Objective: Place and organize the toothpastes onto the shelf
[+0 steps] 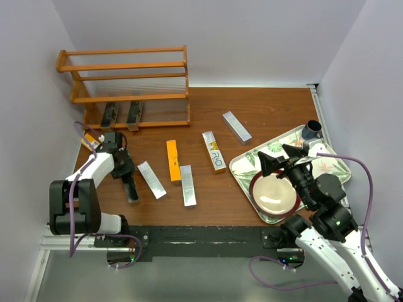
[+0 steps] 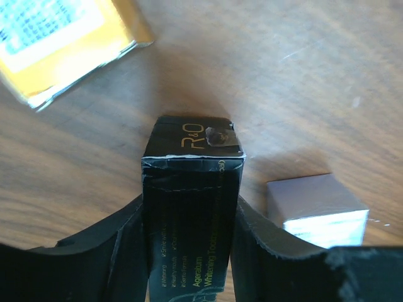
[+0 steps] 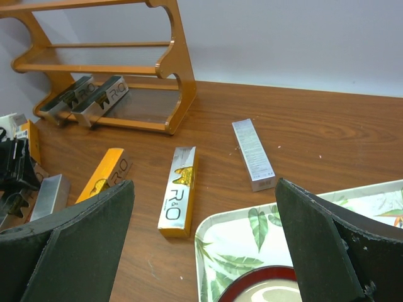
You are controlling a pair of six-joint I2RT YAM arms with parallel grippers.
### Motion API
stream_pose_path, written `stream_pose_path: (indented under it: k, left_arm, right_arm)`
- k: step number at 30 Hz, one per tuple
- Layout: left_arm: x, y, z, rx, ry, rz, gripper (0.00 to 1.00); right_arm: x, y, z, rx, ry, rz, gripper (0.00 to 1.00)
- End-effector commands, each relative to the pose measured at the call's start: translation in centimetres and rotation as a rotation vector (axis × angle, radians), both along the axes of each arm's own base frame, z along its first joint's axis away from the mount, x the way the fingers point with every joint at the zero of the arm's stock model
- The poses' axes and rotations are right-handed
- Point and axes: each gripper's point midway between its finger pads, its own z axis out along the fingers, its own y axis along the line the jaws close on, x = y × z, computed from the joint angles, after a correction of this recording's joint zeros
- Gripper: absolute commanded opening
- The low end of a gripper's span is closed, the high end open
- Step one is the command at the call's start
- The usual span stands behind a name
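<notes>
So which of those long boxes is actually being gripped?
The black carton, clamped between the fingers of the left pincer; all the others lie untouched.

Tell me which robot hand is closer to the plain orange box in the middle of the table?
Left. The left gripper, shut on a black carton, is just left of the orange box. The right gripper is open over the leafy tray, farther right.

Overhead is looking down on the worktop (image 1: 271, 107); left wrist is hovering close; right wrist is facing the shared shelf (image 3: 179, 82).
</notes>
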Motion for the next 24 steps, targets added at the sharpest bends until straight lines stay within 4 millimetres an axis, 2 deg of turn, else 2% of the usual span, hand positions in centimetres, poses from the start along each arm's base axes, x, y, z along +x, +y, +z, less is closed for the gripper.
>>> stream_pose_path:
  k: [1, 5, 7, 8, 10, 11, 15, 16, 19, 20, 24]
  left_arm:
    - [4.2, -1.2, 2.4, -0.006, -0.101, -0.031, 0.47]
    - [5.5, -2.2, 1.9, 0.003, -0.091, -0.056, 0.46]
    - [6.5, -2.5, 2.1, 0.011, -0.1, -0.067, 0.42]
    - [6.8, -2.7, 1.6, 0.011, -0.085, -0.07, 0.41]
    - [8.0, -3.1, 1.9, 0.009, -0.097, -0.084, 0.41]
    - [8.3, -3.3, 1.4, 0.01, -0.085, -0.092, 0.41]
    - [10.5, -4.4, 2.0, 0.016, -0.127, -0.132, 0.43]
    - [10.8, -4.5, 2.1, 0.018, -0.132, -0.136, 0.45]
    - [11.4, -4.7, 2.3, 0.028, -0.133, -0.148, 0.61]
    - [11.1, -4.6, 2.4, 0.034, -0.124, -0.142, 0.71]
    - [9.0, -3.8, 3.2, 0.084, -0.113, -0.098, 0.9]
  right_arm:
    - [-0.4, 0.0, 1.9, 0.042, -0.045, 0.009, 0.99]
    - [-0.4, 0.1, 1.9, 0.039, -0.041, 0.012, 0.99]
    - [-0.3, 0.1, 1.8, 0.037, -0.039, 0.013, 0.99]
    - [-0.3, 0.2, 1.8, 0.036, -0.038, 0.016, 0.98]
    - [-0.2, 0.2, 1.7, 0.036, -0.036, 0.013, 0.98]
    - [-0.3, 0.2, 1.8, 0.035, -0.036, 0.015, 0.99]
    - [-0.2, 0.1, 1.7, 0.033, -0.034, 0.01, 0.99]
    - [-0.2, 0.2, 1.7, 0.033, -0.034, 0.01, 0.99]
    - [-0.1, 0.3, 1.5, 0.027, -0.028, 0.016, 0.99]
    - [-0.1, 0.3, 1.6, 0.027, -0.028, 0.016, 0.99]
    - [-0.1, 0.3, 1.4, 0.024, -0.025, 0.013, 0.99]
